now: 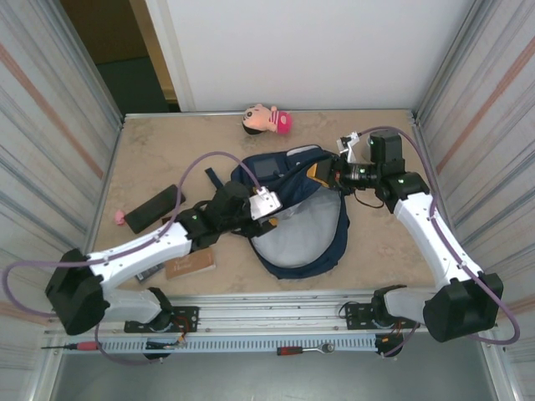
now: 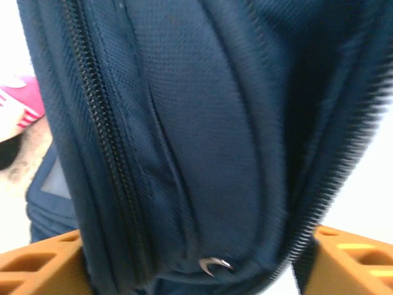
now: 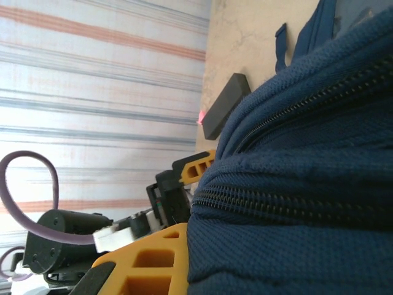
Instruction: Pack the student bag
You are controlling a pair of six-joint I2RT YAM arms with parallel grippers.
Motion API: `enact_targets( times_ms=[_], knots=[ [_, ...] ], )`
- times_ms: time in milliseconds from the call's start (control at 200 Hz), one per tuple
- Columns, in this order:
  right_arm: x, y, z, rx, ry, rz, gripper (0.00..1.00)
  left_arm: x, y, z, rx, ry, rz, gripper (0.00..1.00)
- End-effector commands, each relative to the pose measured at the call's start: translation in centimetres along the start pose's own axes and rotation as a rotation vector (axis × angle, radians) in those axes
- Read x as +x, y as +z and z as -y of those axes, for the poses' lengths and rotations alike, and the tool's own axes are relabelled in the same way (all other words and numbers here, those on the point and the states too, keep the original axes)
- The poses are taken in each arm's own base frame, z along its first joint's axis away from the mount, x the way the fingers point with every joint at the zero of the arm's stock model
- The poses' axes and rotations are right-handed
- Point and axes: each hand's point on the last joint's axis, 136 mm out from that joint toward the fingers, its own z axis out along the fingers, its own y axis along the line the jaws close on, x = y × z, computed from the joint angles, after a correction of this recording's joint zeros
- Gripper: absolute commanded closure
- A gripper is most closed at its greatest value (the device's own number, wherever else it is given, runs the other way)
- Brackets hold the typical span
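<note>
**Navy bag mid-table, a gripper on each side**

Closest to my left wrist lens is the bag [image 2: 202, 141]. It is navy woven cloth with a fine grain, folded into soft ridges. A dark coil zip [image 2: 104, 153] runs down one seam, and a small metal hook [image 2: 215, 264] glints at the bottom. The left gripper [image 2: 196, 270] stands wide, with its orange cut-out fingers [image 2: 37, 264] on either side of that fold. I cannot tell whether they press it.

From above, I see the bag lying in the middle of the beige, stone-patterned table [image 1: 167, 150]. It is flopped open with its pale grey lining [image 1: 301, 238] facing up and a square pocket toward the far side. The right gripper [image 1: 334, 175] is at the bag's far right rim, its fingers pinched tight on the cloth.

A soft doll [image 1: 267, 119] in a pink striped outfit lies at the far edge. A flat black case [image 1: 155, 207] sits well left of the bag.
</note>
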Motion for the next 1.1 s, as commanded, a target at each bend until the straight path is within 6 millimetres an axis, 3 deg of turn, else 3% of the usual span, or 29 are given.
enact_targets(
  times_ms=[0,195,326,381,436,536,641,742,857,982,1097],
  knots=[
    [-1.0,-0.1,-1.4,-0.033,-0.107,0.047,1.0,-1.3,0.6,-3.9,-0.194,0.004,0.008,0.43],
    [-1.4,1.3,1.1,0.001,-0.084,0.046,1.0,-0.5,1.0,-5.5,-0.238,-0.053,-0.004,0.73],
    [-1.0,2.1,2.1,0.006,-0.047,0.038,1.0,0.7,0.3,-5.1,-0.211,-0.075,-0.018,0.76],
    [-0.3,2.3,2.6,0.018,-0.029,0.025,0.99,1.3,-0.2,-4.5,-0.192,-0.097,-0.025,0.74],
    [0.7,2.3,3.4,0.049,0.001,0.013,0.84,2.0,-0.8,-3.9,-0.168,-0.139,-0.036,0.66],
    [3.3,1.4,5.7,0.148,0.094,-0.026,0.57,3.0,-2.6,-3.2,-0.141,-0.286,-0.059,0.42],
    [6.5,-0.5,8.5,0.308,0.184,-0.082,0.42,4.2,-4.9,-2.9,-0.114,-0.488,-0.078,0.29],
    [8.9,-2.6,10.3,0.456,0.239,-0.131,0.39,5.6,-7.1,-3.4,-0.122,-0.708,-0.074,0.24],
    [9.9,-5.0,10.4,0.571,0.25,-0.162,0.37,7.2,-9.4,-4.7,-0.156,-0.944,-0.058,0.25],
    [9.0,-7.3,9.2,0.682,0.167,-0.159,0.37,7.5,-10.8,-6.1,-0.173,-1.104,-0.015,0.29],
    [6.2,-6.2,9.0,0.654,0.072,-0.118,0.36,6.6,-9.8,-6.2,-0.134,-1.164,0.005,0.3]
  ],
)
